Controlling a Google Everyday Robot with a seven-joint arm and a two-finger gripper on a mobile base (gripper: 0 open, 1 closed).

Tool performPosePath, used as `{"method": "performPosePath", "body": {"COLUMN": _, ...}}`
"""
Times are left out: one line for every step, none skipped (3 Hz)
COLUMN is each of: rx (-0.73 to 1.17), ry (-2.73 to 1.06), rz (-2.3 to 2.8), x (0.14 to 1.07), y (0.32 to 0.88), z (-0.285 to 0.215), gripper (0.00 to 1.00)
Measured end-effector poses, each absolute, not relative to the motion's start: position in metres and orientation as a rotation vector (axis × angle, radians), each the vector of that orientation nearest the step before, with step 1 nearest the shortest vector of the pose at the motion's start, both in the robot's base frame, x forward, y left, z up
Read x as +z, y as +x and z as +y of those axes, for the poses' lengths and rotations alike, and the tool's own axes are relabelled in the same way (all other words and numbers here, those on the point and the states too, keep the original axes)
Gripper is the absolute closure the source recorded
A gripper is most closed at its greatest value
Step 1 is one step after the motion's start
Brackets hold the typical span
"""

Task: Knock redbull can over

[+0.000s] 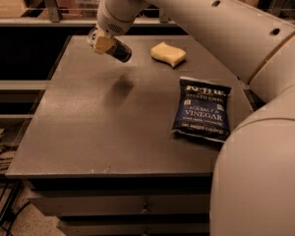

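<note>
The redbull can shows as a small dark cylinder, tilted on its side above the back left part of the grey table. My gripper, with pale yellow fingers, is opening at the can's left end. The can's shadow falls on the table below it, so it is off the surface. My white arm reaches in from the right and fills the right side of the view.
A yellow sponge lies at the back of the table, right of the can. A blue vinegar chip bag lies flat at the right. Drawers run below the front edge. Shelving stands behind the table.
</note>
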State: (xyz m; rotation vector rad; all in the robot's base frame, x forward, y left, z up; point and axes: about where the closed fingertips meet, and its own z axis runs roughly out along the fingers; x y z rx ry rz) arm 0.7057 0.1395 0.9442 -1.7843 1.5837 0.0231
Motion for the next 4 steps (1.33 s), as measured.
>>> {"method": "performPosePath", "body": {"rx": 0.092, "ry": -1.880, "rz": 1.578, "x": 0.917, "y": 0.683, "z": 0.159, "gripper": 0.35}}
{"method": "performPosePath", "body": {"rx": 0.239, "ry": -1.873, "rz": 1.590, "x": 0.901, "y": 0.669, "z": 0.171, "gripper": 0.13}}
{"method": "performPosePath", "body": {"rx": 0.486, "ry": -1.772, "rz": 1.619, "x": 0.885, "y": 0.657, "z": 0.178, "gripper": 0.00}}
{"method": "performPosePath", "body": {"rx": 0.558, "ry": -1.747, "rz": 1.619, "x": 0.890, "y": 0.649, "z": 0.183, "gripper": 0.00}}
